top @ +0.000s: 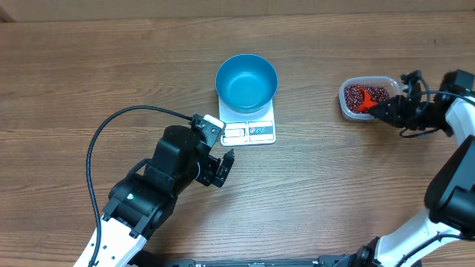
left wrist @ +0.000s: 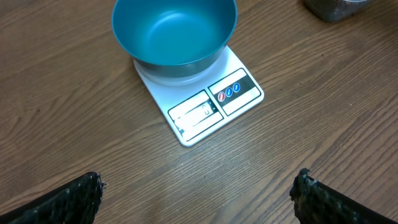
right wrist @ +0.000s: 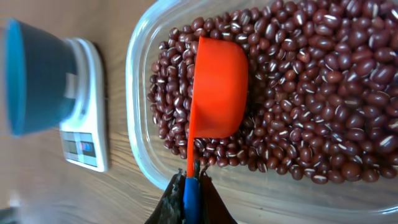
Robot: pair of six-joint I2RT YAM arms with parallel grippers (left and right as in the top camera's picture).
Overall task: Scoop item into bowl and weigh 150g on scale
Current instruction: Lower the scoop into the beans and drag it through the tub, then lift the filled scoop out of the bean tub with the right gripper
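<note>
Beans [right wrist: 323, 93] piled around red scoop [right wrist: 217, 87], inside tub [right wrist: 134, 93].

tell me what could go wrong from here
The right end effector pinches the scoop only at its handle end, so a loaded scoop may twist and spill beans between the tub and the bowl. The open left end effector sits near the scale; a nudge could upset the weighing.

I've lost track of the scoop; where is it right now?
Overhead, the red scoop sits in the clear tub of beans at the table's right, held by the right gripper, well right of the blue bowl.
</note>
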